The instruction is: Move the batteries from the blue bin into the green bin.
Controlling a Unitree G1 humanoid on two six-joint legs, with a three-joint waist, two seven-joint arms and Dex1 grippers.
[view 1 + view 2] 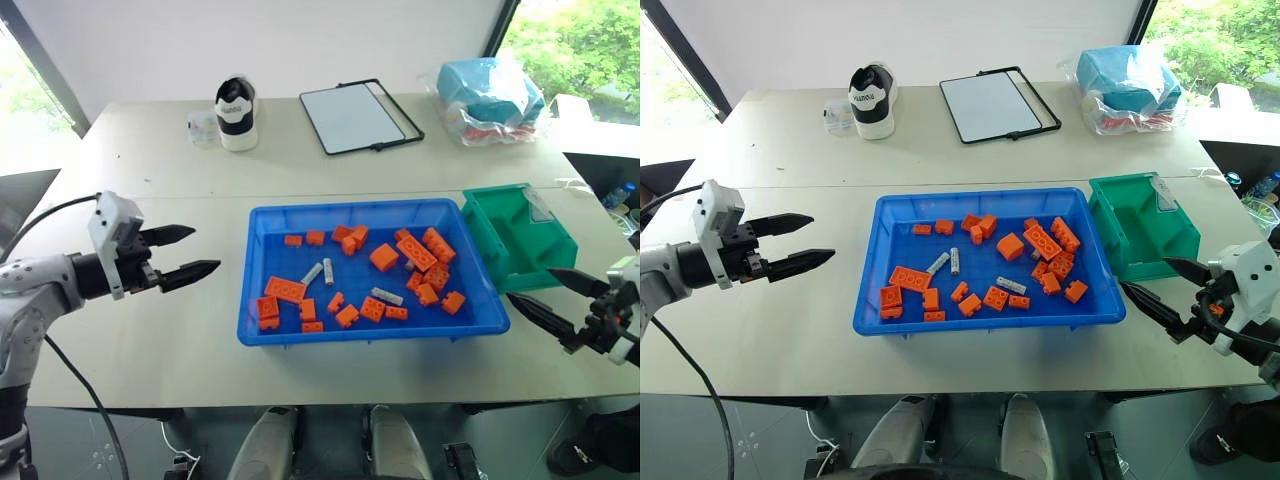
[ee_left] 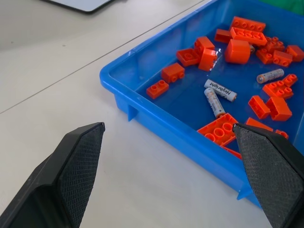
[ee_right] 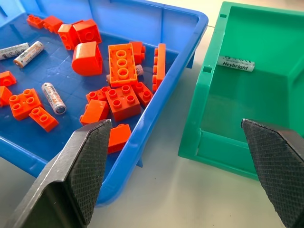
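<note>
- My left gripper (image 1: 190, 253) hangs over the table (image 1: 170, 330) left of the blue bin (image 1: 300, 330), fingers spread apart and holding nothing.
- My right gripper (image 1: 1160, 290) sits by the near corner of the green bin (image 1: 1170, 262), fingers wide and holding nothing.
- Four batteries (image 1: 312, 273) lie in the blue bin among orange bricks (image 1: 284, 289).
- One battery (image 3: 235, 63) already lies in the green bin.

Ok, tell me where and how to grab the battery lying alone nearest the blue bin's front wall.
Take the battery across its middle, coming straight down from above. It lies flat on the floor of the blue bin, with orange bricks close by, so probably set the claw fingers across its thin width.
</note>
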